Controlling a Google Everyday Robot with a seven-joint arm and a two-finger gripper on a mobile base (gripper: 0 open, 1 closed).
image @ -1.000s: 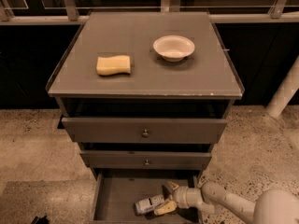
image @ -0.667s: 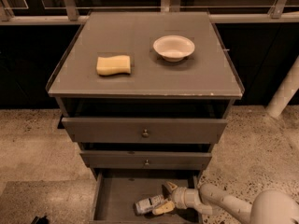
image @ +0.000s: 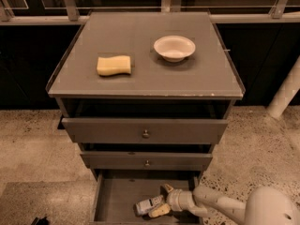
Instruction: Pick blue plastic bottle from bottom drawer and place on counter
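In the bottom drawer (image: 112,196), my gripper (image: 163,199) hangs with fingers spread at one end of the blue plastic bottle (image: 147,205), which lies on its side. I judge I should straddle its body squarely before squeezing, then lift it to the counter (image: 140,41).

No legible print; gripper (image: 162,199) in bottom drawer (image: 117,197)

My white tool (image: 162,199), tan-tipped and parted, sits in the plain grey bottom drawer (image: 112,198) beside the pale-bluish clear plastic bottle (image: 148,205), white-labelled with dark print. On the grey counter (image: 140,81): a yellow sponge (image: 114,65), a white round bowl (image: 174,47).
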